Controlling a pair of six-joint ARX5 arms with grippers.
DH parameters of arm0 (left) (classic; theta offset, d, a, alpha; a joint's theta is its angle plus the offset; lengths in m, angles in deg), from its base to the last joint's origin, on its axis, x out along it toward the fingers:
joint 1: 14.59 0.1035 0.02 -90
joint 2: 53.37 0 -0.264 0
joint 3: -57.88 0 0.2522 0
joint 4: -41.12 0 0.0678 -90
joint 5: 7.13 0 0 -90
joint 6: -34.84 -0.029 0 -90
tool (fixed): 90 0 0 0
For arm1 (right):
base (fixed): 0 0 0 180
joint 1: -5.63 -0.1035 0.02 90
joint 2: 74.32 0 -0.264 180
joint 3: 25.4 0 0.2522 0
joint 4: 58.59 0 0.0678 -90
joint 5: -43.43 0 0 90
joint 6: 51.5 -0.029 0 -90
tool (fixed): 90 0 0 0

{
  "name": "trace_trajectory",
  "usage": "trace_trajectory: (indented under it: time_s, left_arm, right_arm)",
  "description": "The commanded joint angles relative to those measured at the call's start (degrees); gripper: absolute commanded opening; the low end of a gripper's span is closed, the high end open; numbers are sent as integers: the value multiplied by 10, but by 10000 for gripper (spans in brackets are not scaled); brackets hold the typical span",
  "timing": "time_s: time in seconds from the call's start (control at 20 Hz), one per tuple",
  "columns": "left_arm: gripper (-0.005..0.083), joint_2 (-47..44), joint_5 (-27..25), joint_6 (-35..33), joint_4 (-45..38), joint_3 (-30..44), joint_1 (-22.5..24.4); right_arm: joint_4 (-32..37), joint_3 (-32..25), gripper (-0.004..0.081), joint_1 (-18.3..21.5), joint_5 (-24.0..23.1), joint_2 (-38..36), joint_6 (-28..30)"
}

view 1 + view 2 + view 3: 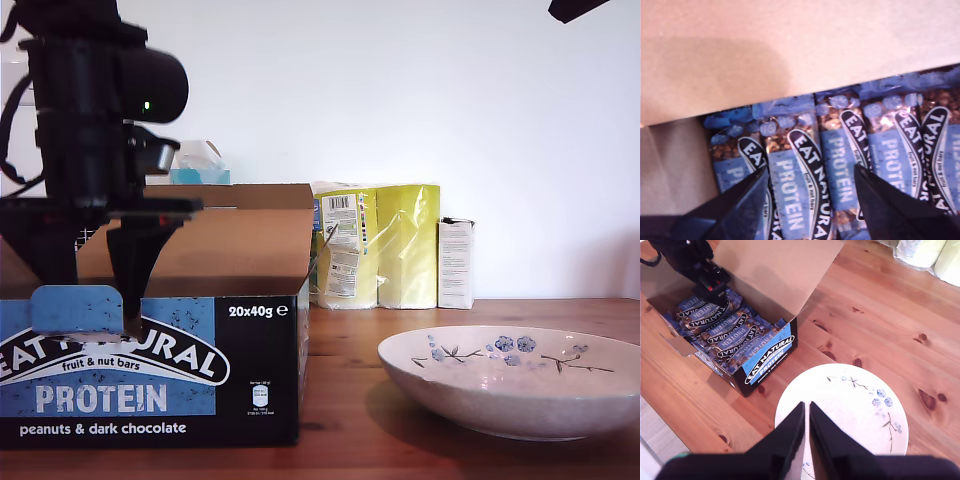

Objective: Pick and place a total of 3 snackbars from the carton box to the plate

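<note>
Several snackbars (795,190) in blue-and-black wrappers lie side by side in the open carton box (200,390). My first gripper (810,172) hangs open just above them, one finger to each side of a bar, touching none. In the exterior view it (135,300) reaches down into the box at that view's left. The snackbars (725,332) and box (767,360) also show in the second wrist view. My second gripper (807,405) is shut on nothing, high over the flowered plate (855,405). The plate (520,400), at the exterior view's right, holds nothing.
Yellow packages (375,245), a small white box (456,263) and a tissue box (200,165) stand at the back by the wall. A raised brown flap (765,50) borders the bars. Bare wooden table (350,400) lies between box and plate.
</note>
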Motion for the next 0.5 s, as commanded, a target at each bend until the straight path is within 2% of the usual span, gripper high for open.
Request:
trace_trajectory:
  time_s: [0.0, 0.45]
  left_arm:
    - [501, 19, 2, 0, -3, 3, 2]
    - [501, 19, 7, 0, -2, 3, 2]
  right_arm:
    - [3, 8, -13, -2, 2, -1, 2]
    - [4, 8, -13, -2, 2, -1, 2]
